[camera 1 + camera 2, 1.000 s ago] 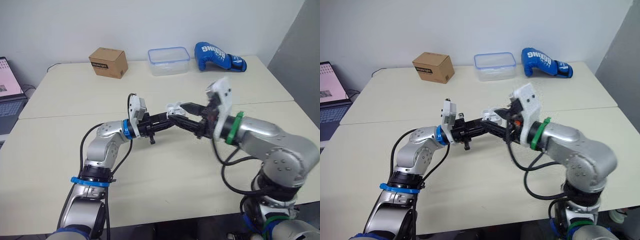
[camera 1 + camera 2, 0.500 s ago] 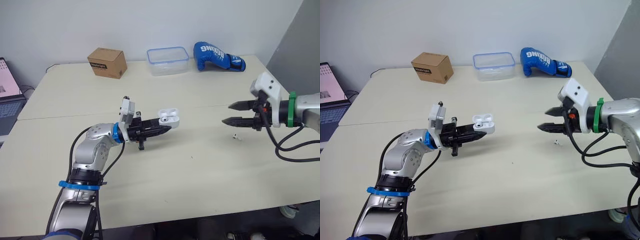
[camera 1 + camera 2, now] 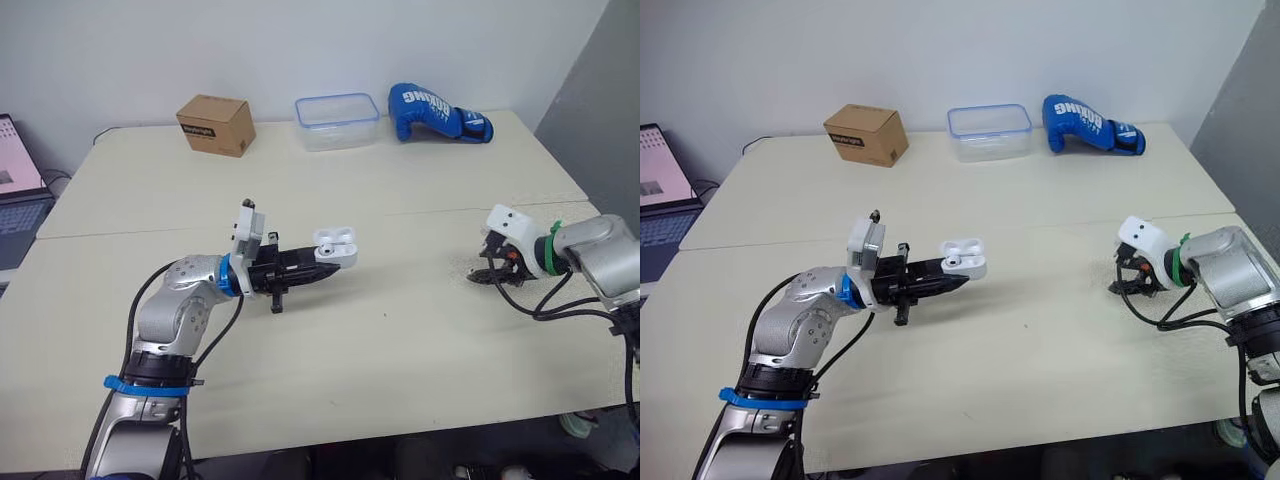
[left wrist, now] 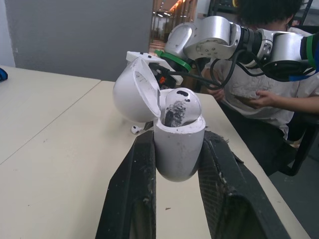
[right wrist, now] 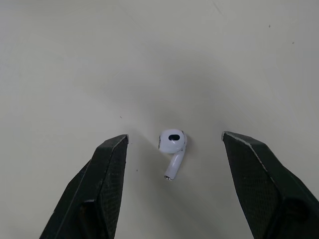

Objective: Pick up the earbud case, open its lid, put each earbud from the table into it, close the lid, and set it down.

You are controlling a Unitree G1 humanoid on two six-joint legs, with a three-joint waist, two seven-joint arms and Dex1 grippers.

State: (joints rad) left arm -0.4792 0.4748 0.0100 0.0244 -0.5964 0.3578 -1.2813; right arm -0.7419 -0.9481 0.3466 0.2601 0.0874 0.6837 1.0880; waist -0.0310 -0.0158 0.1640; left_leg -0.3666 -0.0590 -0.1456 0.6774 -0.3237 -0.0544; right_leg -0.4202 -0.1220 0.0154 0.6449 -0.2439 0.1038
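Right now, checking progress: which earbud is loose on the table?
The earbud between the right gripper's open fingers; the other earbud sits in the open case the left gripper holds.

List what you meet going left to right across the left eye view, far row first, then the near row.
Far row: laptop → cardboard box → plastic container → boxing glove. Near row: left gripper holding the open earbud case → right gripper, open over the earbud.

Bright, even light; soft shadows
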